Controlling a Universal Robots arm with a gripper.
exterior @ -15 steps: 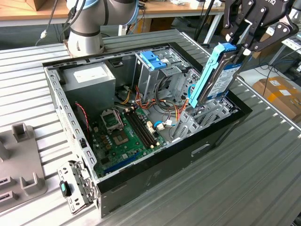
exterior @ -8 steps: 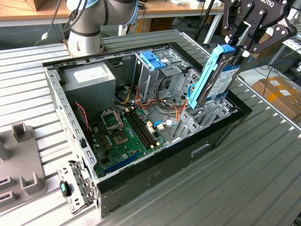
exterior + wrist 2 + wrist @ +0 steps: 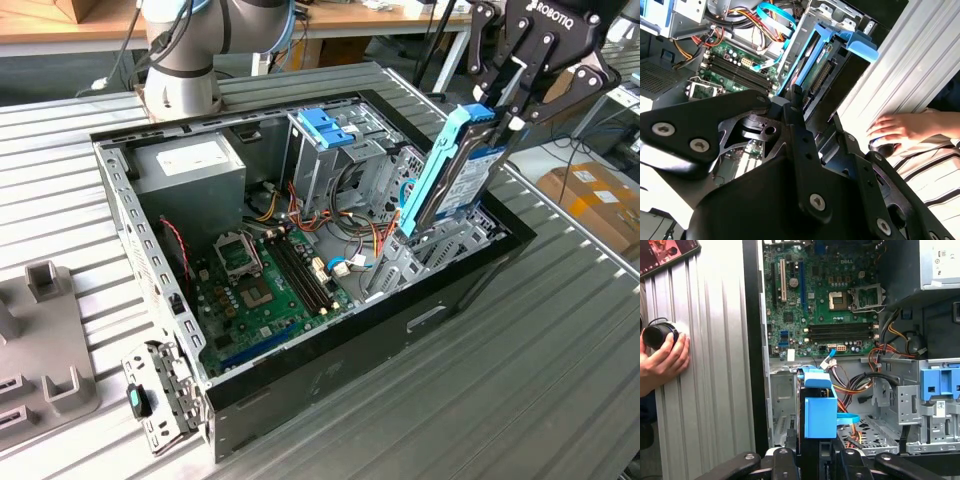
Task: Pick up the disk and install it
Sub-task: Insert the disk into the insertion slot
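Hand clamped on the disk, which hangs tilted just below it, lower end inside the open computer case.

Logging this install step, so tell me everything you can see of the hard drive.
The hard drive is a flat grey metal slab with a blue-and-white label and light blue plastic side rails. It stands on edge, tilted, its upper end clamped by the gripper, its lower end inside the open computer case at the exterior view's right. Whether it is seated cannot be told.
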